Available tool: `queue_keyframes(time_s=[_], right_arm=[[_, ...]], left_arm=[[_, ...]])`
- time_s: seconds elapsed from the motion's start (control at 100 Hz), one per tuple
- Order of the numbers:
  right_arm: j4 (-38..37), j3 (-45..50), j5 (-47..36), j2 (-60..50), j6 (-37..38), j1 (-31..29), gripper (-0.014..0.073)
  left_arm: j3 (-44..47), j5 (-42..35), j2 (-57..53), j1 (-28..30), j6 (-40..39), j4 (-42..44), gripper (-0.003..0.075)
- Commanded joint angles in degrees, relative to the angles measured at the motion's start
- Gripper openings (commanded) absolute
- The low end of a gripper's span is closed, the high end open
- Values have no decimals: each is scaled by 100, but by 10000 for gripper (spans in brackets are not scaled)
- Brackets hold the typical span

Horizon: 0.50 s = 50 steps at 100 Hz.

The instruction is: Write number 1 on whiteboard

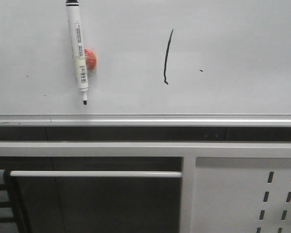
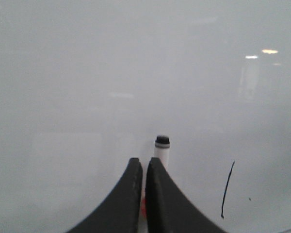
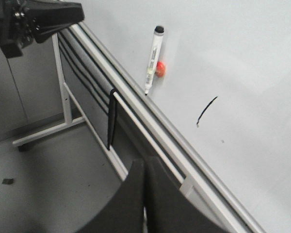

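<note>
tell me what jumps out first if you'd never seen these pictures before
The thin black curved marker stroke stands out near the middle of the large glossy white board with a silver frame. To its left lies a white marker pen with a black tip, uncapped, with a small orange-red object beside its barrel. Both black hands, left hand and right hand, are shut and hold nothing.

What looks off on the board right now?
The marker lies uncapped on the whiteboard beside a small orange-red object, its bare tip near the frame edge. The number 1 is bowed, with a hook at its lower end. A few stray black specks dot the surface. Nothing looks damaged.
</note>
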Motion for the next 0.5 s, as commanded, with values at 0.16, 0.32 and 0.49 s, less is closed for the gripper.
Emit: queue_keyframes(time_s=[0.16,0.32,0.49], right_arm=[[-521,-150,-63,-624,295,-29,-61],[-898,-150,-37,-1102,368,-29,-61],[-1275,-150,330,-1479,446,-29,-61]], left_arm=[[-111,506,-1376,5,1002,-124,-18],[-215,1424,-2211,5,1998,-884,-18],[-365,2057,-2940,5,3125,-1626,-18]])
